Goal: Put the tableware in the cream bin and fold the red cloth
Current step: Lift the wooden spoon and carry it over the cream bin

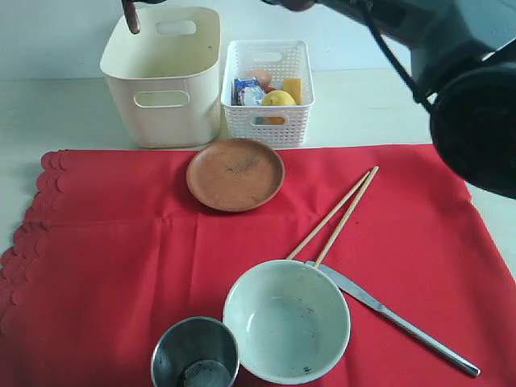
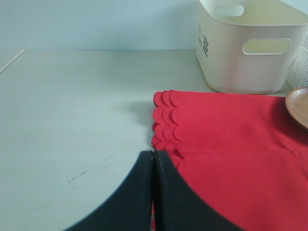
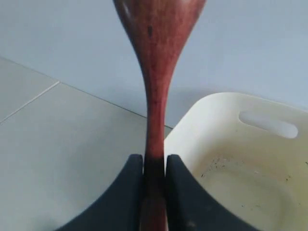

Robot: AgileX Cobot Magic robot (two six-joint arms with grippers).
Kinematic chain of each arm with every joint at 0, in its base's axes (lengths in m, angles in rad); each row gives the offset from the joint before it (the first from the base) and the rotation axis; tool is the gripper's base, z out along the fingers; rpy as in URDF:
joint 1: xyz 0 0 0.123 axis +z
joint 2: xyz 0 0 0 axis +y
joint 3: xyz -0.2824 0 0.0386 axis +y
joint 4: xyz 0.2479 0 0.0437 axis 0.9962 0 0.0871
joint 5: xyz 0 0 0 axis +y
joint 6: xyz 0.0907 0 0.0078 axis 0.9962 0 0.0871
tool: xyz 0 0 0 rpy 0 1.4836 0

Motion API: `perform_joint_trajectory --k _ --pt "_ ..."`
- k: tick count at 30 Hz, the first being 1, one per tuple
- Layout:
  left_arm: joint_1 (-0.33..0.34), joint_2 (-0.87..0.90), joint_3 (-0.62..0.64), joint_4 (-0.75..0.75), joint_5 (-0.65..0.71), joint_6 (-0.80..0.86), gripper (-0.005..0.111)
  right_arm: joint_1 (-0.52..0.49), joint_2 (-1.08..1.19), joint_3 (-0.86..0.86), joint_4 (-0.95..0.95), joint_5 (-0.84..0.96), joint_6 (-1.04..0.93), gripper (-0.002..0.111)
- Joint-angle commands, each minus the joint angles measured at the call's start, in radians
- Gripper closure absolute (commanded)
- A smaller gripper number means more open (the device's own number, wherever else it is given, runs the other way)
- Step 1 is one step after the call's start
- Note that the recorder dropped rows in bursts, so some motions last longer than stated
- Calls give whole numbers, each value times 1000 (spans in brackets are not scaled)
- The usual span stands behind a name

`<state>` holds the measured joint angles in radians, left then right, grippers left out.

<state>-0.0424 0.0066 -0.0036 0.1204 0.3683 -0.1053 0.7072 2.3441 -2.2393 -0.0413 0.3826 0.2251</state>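
I hold the right gripper (image 3: 155, 168) clamped on the dark wooden spoon (image 3: 156, 72) by the cream bin (image 3: 226, 120) rim, left gripper (image 2: 153, 161) pressed together over the red cloth (image 2: 231, 144) edge.

I count two chopsticks (image 1: 347, 214), one each of cream bin (image 1: 161, 125), white basket (image 1: 266, 129), red cloth (image 1: 121, 266), plate (image 1: 235, 173), bowl (image 1: 286, 318), cup (image 1: 195, 355), knife (image 1: 395, 318), spoon (image 3: 156, 72)

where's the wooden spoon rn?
The dark wooden spoon is clamped in the right claw, hanging at the cream bin's left rim, top left of the exterior view.
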Motion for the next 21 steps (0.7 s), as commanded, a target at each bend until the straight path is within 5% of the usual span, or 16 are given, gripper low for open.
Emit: perform_joint_trajectory --k 1,12,21 --pt "3 -7 4 0 -5 -4 107 -12 75 -12 -24 -139 4 108" --pt "3 -7 4 0 -5 -4 107 -29 184 -12 -119 -207 -4 107" --pt "3 -7 4 0 -5 -4 107 -29 173 -12 -119 -187 -4 55"
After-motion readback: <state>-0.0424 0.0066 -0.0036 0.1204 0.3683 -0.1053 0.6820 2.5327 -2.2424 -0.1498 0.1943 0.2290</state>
